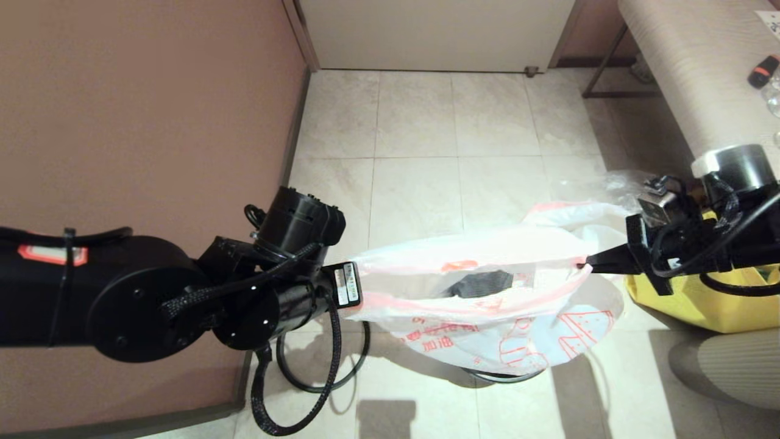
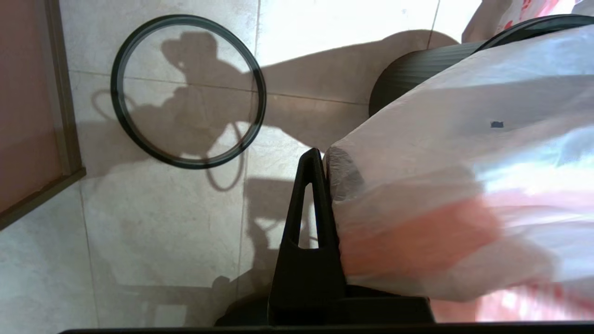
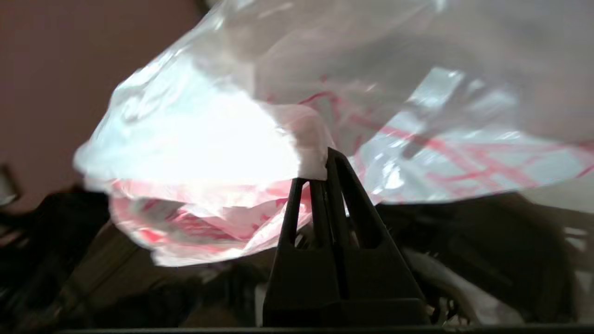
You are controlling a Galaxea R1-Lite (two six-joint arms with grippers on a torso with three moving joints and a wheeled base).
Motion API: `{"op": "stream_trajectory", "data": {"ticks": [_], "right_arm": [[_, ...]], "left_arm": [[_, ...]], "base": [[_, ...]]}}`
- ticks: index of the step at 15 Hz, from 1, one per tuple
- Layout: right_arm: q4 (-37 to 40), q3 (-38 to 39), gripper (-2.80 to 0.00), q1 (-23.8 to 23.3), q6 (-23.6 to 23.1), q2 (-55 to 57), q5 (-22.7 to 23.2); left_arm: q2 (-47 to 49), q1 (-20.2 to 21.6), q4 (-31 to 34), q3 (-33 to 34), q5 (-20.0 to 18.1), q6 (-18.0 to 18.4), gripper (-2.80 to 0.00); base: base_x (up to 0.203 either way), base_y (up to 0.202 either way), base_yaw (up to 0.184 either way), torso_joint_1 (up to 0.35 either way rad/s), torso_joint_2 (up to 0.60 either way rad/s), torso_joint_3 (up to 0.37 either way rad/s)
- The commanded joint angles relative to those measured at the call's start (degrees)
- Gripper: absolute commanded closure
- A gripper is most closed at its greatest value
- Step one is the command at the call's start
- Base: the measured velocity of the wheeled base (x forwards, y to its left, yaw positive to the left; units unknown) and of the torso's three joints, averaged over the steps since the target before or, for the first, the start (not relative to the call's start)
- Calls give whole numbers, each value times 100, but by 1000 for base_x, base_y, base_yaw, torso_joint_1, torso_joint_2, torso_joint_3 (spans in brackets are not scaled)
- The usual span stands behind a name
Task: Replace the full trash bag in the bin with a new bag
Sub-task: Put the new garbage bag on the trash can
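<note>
Both grippers pinch the new bag [image 1: 487, 292], stretched between them above the bin [image 2: 417, 69]. The left gripper [image 2: 320, 160] clamps its left edge, the right gripper [image 1: 588, 265] its right rim.

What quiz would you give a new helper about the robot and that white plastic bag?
1. True or false: the thin translucent white plastic bag with the pink-red rim band is stretched between the left gripper and the right gripper, both shut on it.
2. Where does the loose dark round ring lie? A on the floor tiles; B in a gripper; C on the wall.
3. Fill in: the big bag behind the right gripper is ___.
Key: 1 true; 2 A; 3 yellow.
</note>
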Motion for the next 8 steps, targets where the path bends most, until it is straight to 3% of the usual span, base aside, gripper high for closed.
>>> {"op": "stream_trajectory", "data": {"ticks": [1, 5, 8], "right_arm": [[-274, 43, 0, -147, 4, 632, -410], [-772, 451, 0, -311, -551, 766, -1612], [-834, 496, 0, 1, -728, 1055, -1974]], "left_arm": [[18, 10, 13, -28, 31, -19, 0], [17, 131, -21, -20, 47, 26, 0], [19, 92, -21, -11, 52, 23, 0]], "base": [[0, 0, 0, 0, 0, 0], [0, 0, 0, 0, 0, 0], [0, 0, 0, 0, 0, 0]]}}
